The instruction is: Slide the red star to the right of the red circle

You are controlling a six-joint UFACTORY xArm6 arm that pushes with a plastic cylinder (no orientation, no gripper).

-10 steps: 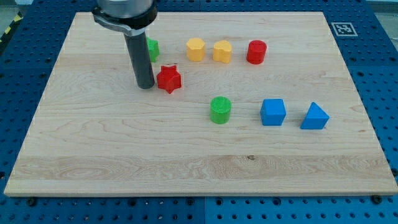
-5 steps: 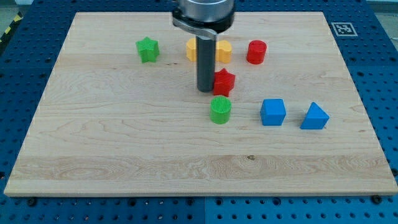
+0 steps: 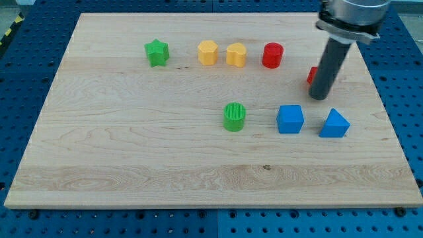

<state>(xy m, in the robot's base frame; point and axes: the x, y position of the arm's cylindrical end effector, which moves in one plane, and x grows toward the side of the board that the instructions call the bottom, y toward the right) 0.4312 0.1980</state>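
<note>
Delivery was nearly done: red star (image 3: pixel 310 75), mostly hidden behind tool tip (image 3: pixel 319 98), sat right of red circle (image 3: pixel 272 55), slightly lower. Tool grasped nothing; slight upward nudge was judged needed.

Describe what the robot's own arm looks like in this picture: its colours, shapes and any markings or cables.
The visible arm is a straight, round, dark grey rod with a plain matte surface, ending in my tip. Above it sits a wider rounded collar, dark with a lighter grey rim, cut off by the view's top. No jaws, cables or markings show. The rod hides most of the red star.
</note>
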